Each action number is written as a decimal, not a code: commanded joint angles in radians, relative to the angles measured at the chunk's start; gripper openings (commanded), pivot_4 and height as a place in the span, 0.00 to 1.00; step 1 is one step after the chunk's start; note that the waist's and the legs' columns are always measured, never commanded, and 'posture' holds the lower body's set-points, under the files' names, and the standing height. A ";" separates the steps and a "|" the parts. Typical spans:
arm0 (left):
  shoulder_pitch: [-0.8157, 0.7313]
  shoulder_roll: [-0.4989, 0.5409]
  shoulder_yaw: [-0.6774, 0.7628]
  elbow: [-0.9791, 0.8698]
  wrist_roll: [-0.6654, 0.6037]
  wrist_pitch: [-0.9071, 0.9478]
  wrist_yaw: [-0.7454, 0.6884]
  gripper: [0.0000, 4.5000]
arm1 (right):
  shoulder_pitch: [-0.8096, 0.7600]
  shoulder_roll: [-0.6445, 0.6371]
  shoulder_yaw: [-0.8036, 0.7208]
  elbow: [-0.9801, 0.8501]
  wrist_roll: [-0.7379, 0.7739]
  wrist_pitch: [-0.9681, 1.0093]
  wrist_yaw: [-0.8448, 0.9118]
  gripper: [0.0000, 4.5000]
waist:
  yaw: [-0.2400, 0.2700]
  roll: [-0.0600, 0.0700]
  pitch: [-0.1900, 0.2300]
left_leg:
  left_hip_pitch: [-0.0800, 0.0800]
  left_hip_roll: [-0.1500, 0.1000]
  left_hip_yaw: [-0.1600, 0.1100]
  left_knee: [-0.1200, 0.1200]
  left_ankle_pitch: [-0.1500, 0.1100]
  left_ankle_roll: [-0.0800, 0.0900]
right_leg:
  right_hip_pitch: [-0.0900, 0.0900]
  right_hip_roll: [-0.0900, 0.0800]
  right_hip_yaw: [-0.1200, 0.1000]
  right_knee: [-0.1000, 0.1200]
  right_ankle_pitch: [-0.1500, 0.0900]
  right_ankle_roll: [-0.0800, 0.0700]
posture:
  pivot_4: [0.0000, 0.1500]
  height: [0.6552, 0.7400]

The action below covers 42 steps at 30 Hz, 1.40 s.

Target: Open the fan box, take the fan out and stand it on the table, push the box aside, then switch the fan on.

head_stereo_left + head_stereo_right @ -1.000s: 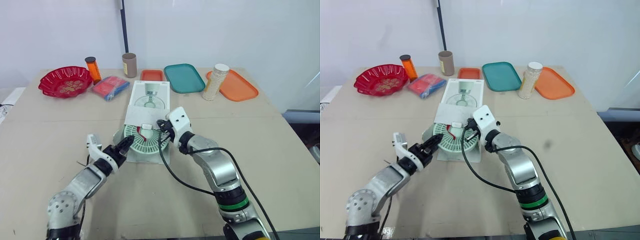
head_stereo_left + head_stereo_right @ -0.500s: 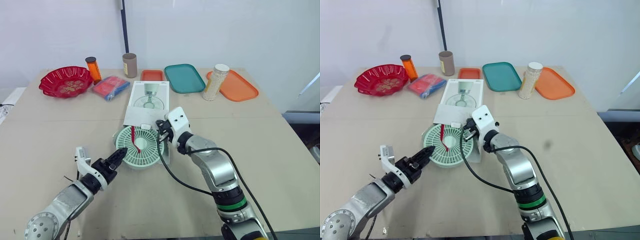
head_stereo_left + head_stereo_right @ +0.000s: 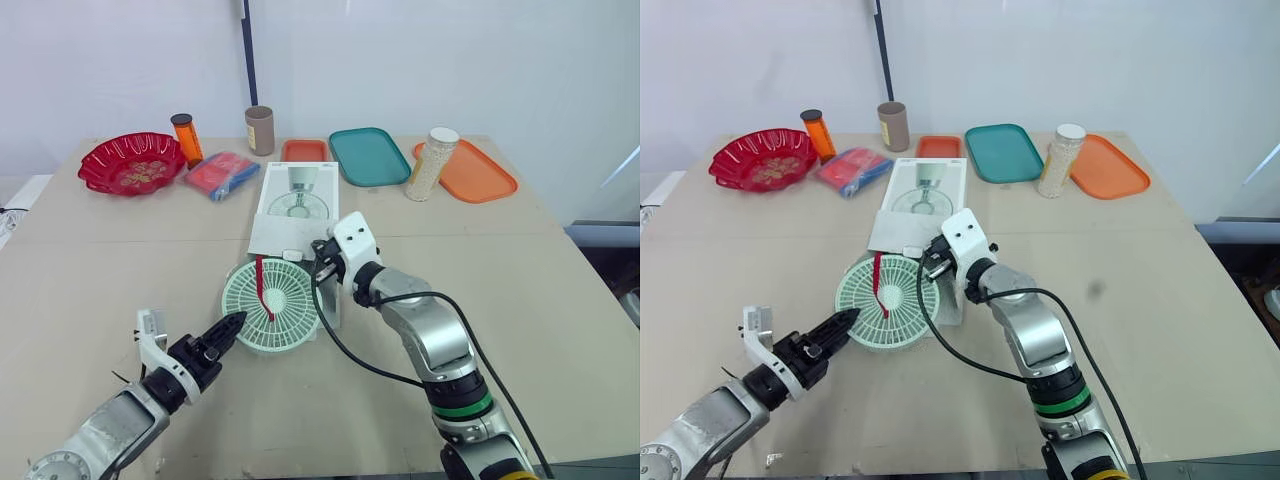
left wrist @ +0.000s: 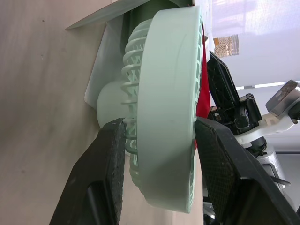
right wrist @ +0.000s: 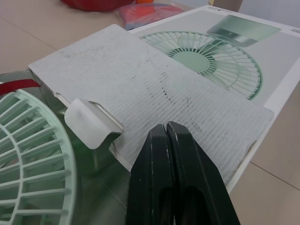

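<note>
1. A beige table (image 3: 560, 290) carried everything.
2. Along its far edge sat a red bowl (image 3: 131, 163), an orange bottle (image 3: 185, 138), a brown tube (image 3: 259, 130), a small orange tray (image 3: 304, 150), a teal tray (image 3: 368, 155), a jar of white grains (image 3: 431, 164) and a large orange tray (image 3: 470, 172).
3. A red and blue packet (image 3: 221, 175) lay near the bowl.
4. A white fan box (image 3: 296, 205) lay flat mid-table.

Left arm extended forward and low. Left gripper (image 3: 230, 324) is clamped on the near-left rim of the fan (image 3: 275, 320), one finger (image 4: 110, 159) against each face. Right arm bent at the elbow, forearm angled inward. Right gripper (image 5: 166, 131) has its fingers pressed together, just beyond the fan's far-right edge.
</note>
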 commanded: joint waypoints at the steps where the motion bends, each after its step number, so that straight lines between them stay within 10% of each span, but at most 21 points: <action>1: 0.068 0.032 0.017 -0.019 -0.001 -0.001 -0.015 0.40 | -0.007 0.003 0.013 -0.008 -0.009 0.026 -0.010 0.00 | 0.000 0.000 0.000 | 0.000 0.000 0.000 0.000 0.000 0.000 | 0.000 0.000 0.000 0.000 0.000 0.000 | 1.00 1.00; 25: 0.344 0.131 0.108 -0.017 0.013 0.028 -0.196 0.40 | -0.017 0.001 0.036 -0.045 -0.008 0.055 -0.007 0.00 | -0.003 0.003 0.002 | 0.001 0.003 0.004 -0.001 -0.001 0.001 | -0.002 0.001 0.000 0.000 -0.007 -0.002 | 1.00 1.00; 38: 0.223 0.166 0.097 0.036 0.038 0.010 -0.169 0.40 | -0.017 0.007 0.038 -0.042 -0.008 0.050 -0.012 0.00 | 0.000 0.003 0.002 | 0.001 0.003 0.003 -0.002 -0.001 0.001 | -0.001 0.001 0.000 0.000 -0.006 -0.002 | 1.00 1.00; 42: 0.214 0.166 0.096 0.034 0.044 0.013 -0.168 0.66 | -0.015 0.007 0.038 -0.041 -0.008 0.045 -0.012 0.00 | 0.001 0.004 0.002 | 0.001 0.003 0.003 -0.002 -0.001 0.000 | -0.001 0.001 0.000 0.000 -0.006 -0.002 | 1.00 1.00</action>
